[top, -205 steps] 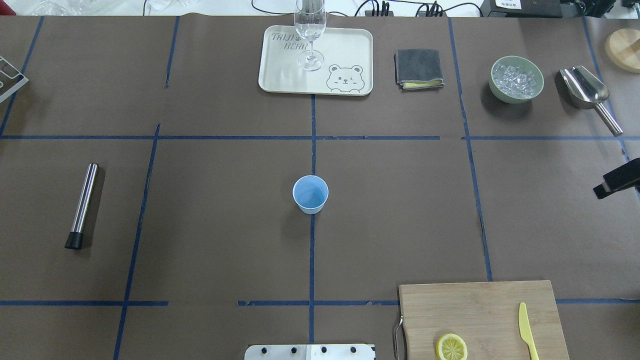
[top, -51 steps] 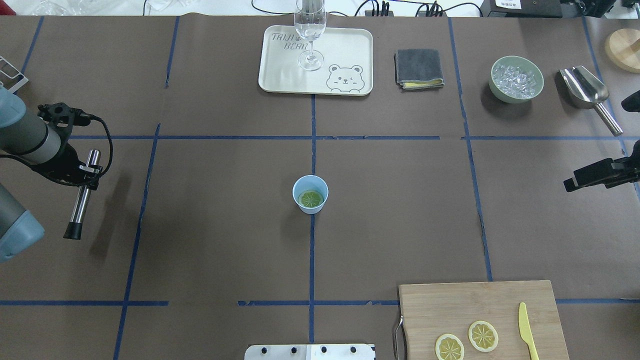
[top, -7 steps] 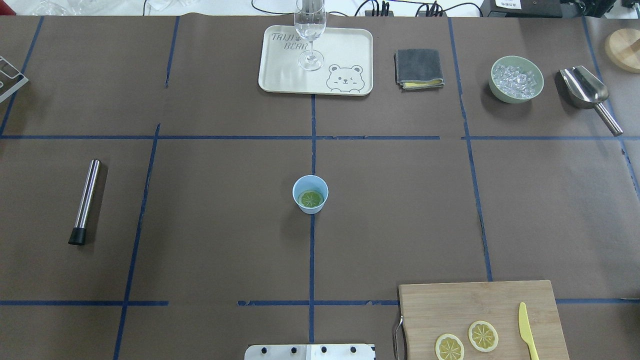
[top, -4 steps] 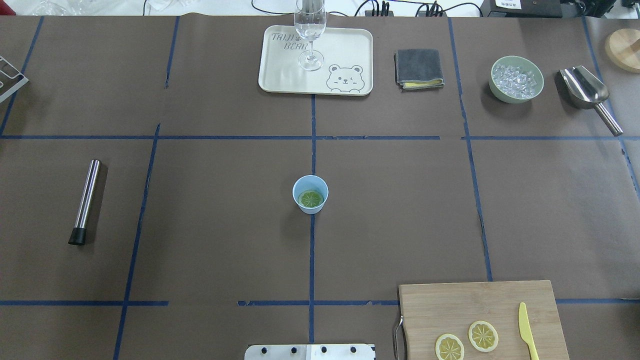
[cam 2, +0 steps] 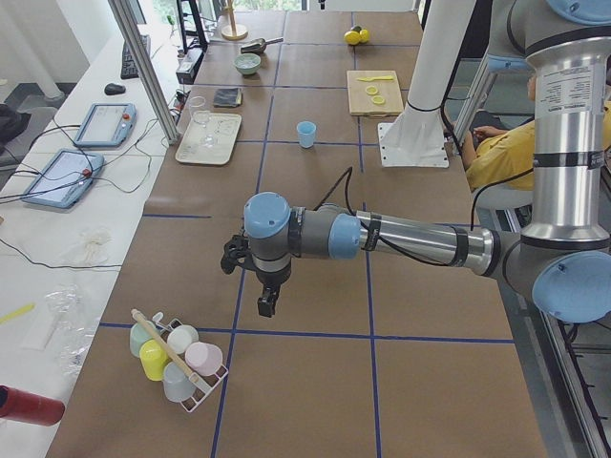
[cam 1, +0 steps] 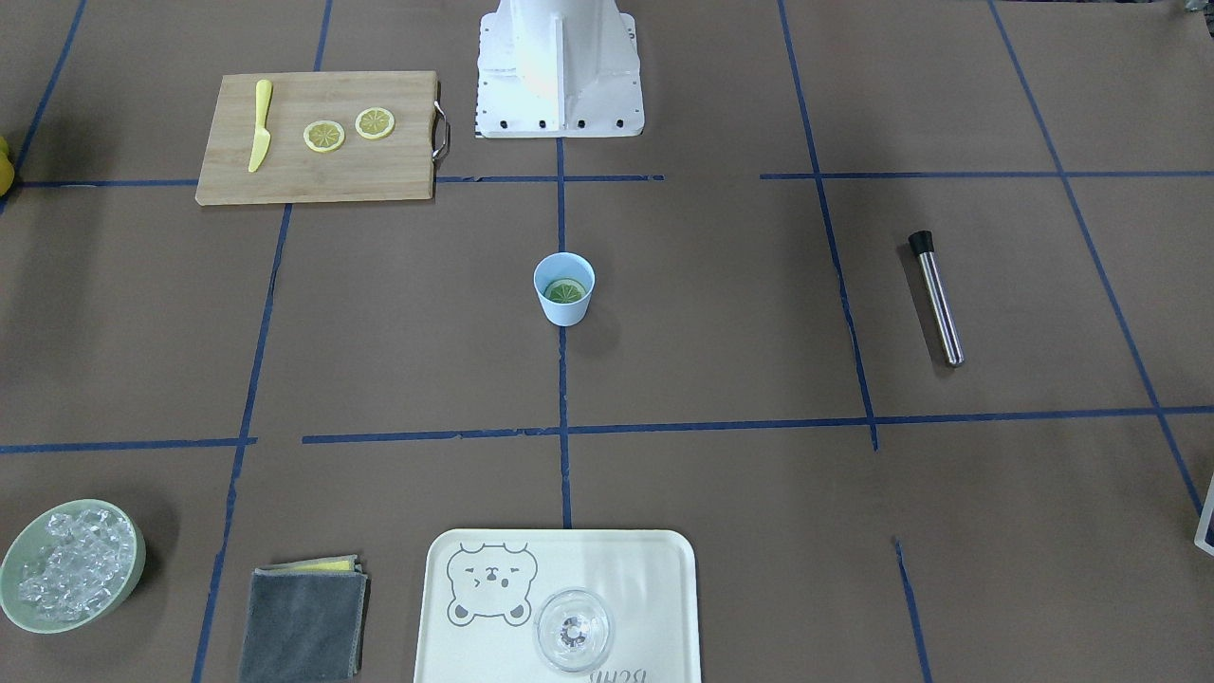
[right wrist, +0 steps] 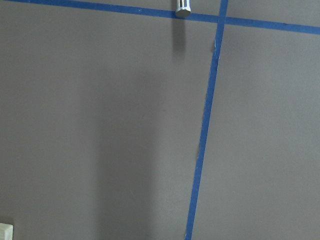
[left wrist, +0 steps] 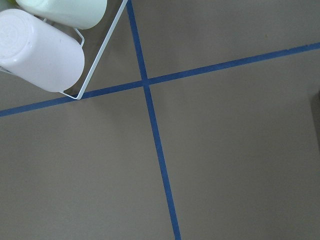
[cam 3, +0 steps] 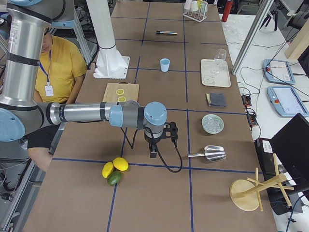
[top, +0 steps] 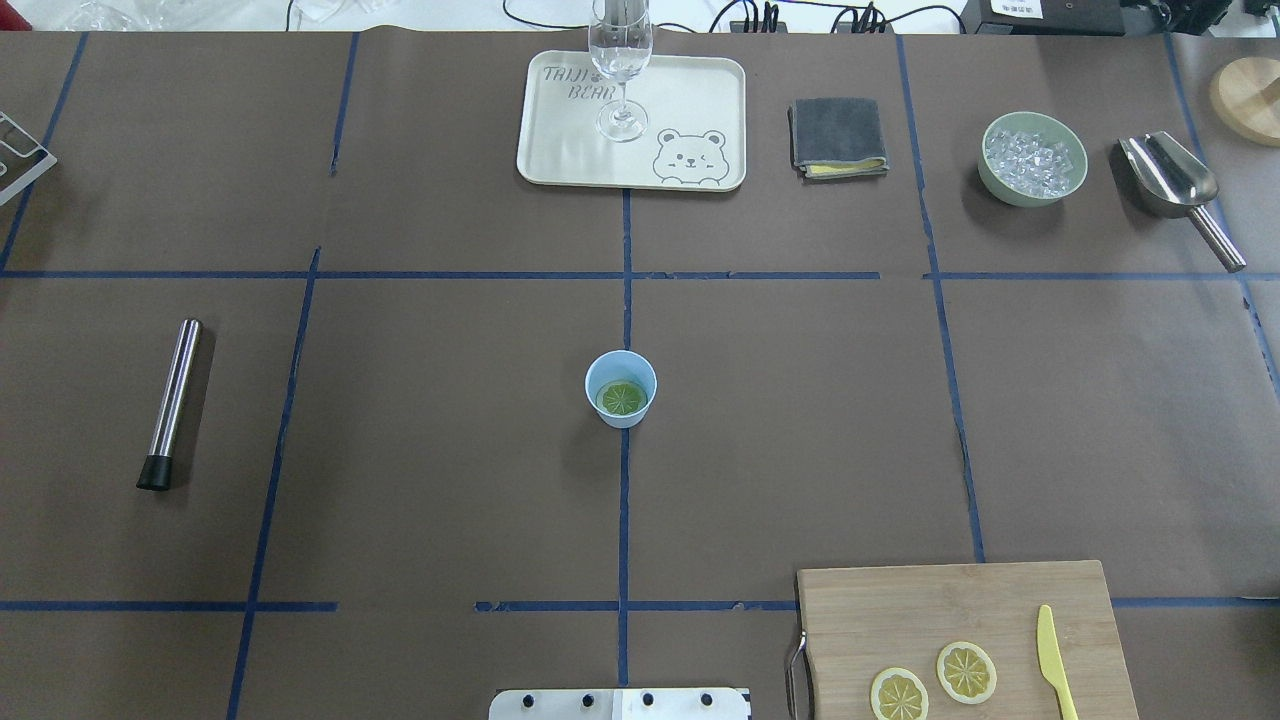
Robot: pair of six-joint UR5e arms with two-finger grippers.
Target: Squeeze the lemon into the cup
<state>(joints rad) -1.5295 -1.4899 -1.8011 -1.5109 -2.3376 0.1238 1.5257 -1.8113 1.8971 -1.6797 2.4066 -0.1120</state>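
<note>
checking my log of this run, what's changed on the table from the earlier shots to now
One lemon slice went from the cutting board into the cup; the other two slices now lie apart on the board. The metal rod, held by the left end effector a while ago, lies let go, slightly shifted. Both arms left the overhead view. Cup, tray, glass, bowl, cloth, scoop, knife stayed put.

lemon (top: 621,398) now in cup (top: 596,375), two slices (top: 900,693) on board (top: 950,600)
</note>
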